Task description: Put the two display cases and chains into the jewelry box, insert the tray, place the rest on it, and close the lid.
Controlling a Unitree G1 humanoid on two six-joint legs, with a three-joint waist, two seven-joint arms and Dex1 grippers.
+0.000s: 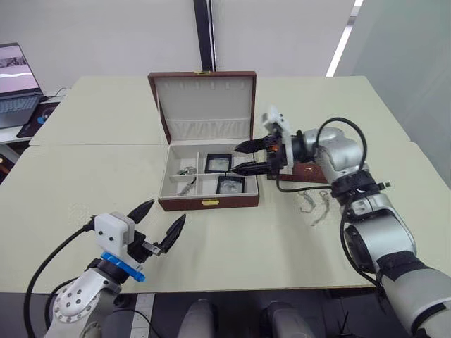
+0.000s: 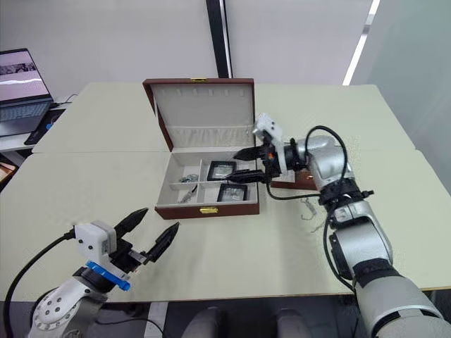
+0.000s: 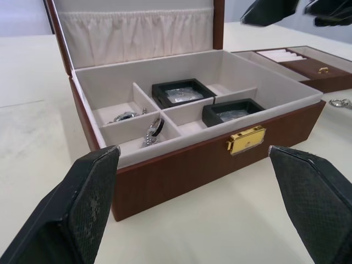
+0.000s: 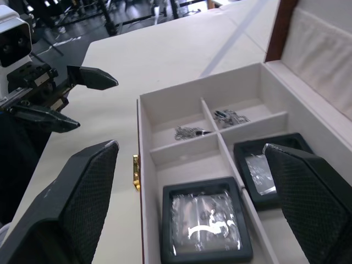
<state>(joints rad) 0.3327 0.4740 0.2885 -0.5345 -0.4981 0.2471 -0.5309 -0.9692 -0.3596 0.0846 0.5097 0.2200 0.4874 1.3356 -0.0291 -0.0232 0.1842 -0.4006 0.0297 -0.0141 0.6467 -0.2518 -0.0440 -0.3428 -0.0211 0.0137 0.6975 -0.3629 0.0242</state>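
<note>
Your surface (image 1: 84,176) is matte pale cream, made of several tables pushed together, in a white-walled room with a laptop (image 1: 17,88) off to the left. The jewelry box (image 1: 208,204), glossy reddish-brown wood-look with a gold clasp, sits just ahead of your left tool (image 1: 156,222), whose fingers are spread wide and empty. Its lid (image 1: 204,98) stands upright, cream-lined with a gathered pocket. The tray (image 3: 308,69) lies on the surface just behind your right tool (image 1: 248,157), which hangs released above the box's right edge. Both square black display cases (image 4: 206,225) rest in the right-hand compartments beneath it, and the thin silvery chains (image 4: 190,132) in the left-hand ones. More silvery jewellery (image 1: 313,205) lies loose beside your right arm.
</note>
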